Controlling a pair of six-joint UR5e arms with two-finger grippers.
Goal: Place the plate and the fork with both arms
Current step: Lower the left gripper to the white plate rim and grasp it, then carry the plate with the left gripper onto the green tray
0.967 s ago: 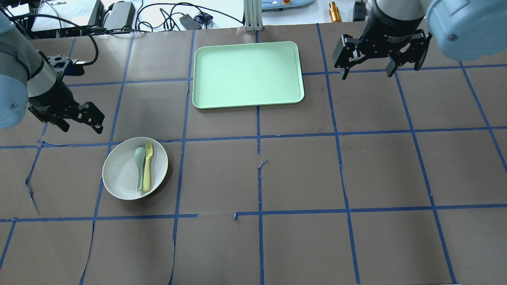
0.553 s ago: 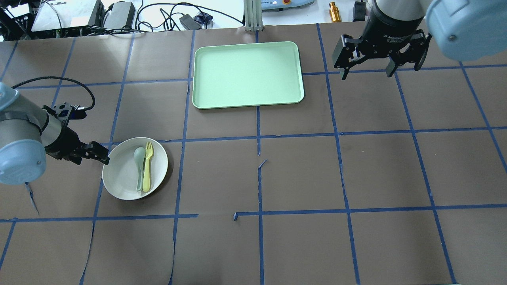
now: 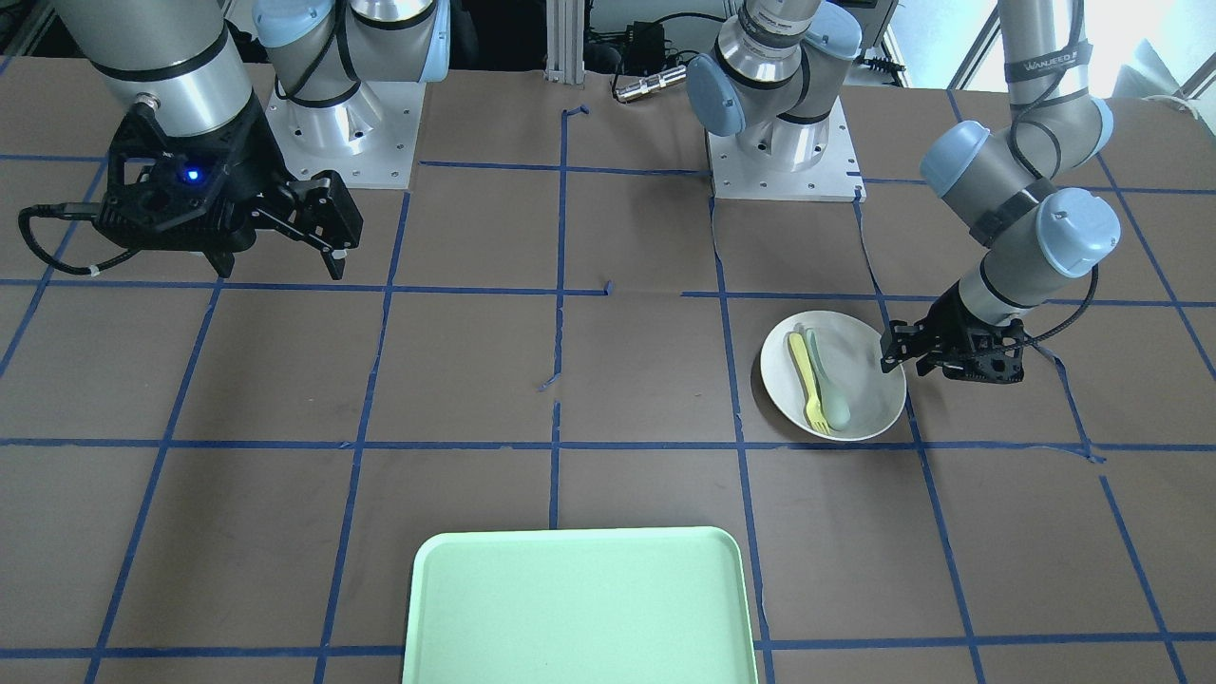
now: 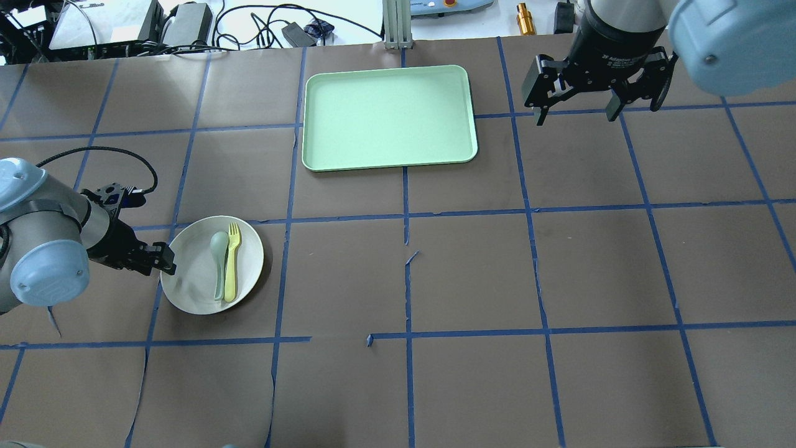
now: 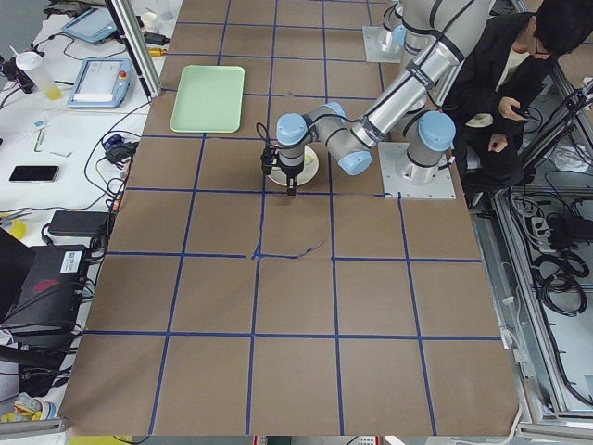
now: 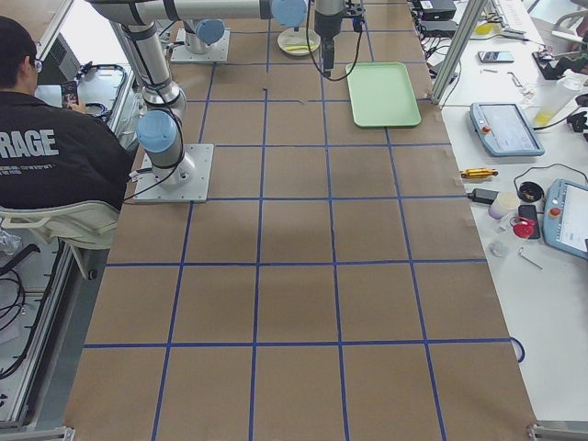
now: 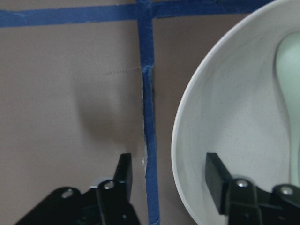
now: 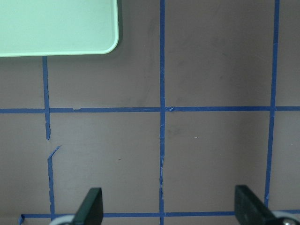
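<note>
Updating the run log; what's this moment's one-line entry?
left gripper: open, straddling plate rim | right gripper: open, raised beside tray | fork: on plate beside spoon

Matte brown over the whole surface [image 4: 472, 267], ruled into a grid of large squares by blue tape lines [image 4: 404, 218]. Off-white with fine grey speckling on the plate [image 4: 189, 277]. Pale yellow on the fork [image 4: 231, 264], pale grey-green on the spoon [image 4: 219, 255]. Plain mint green, with no pattern, on the tray [image 4: 390, 118]. Black on the left gripper [image 4: 165, 260] and the right gripper [image 4: 575, 115], with a small blue light [image 3: 193, 175] on the right one. Silver on the arms [image 3: 161, 57], with light-blue joint caps [image 4: 48, 274] and black bands.
</note>
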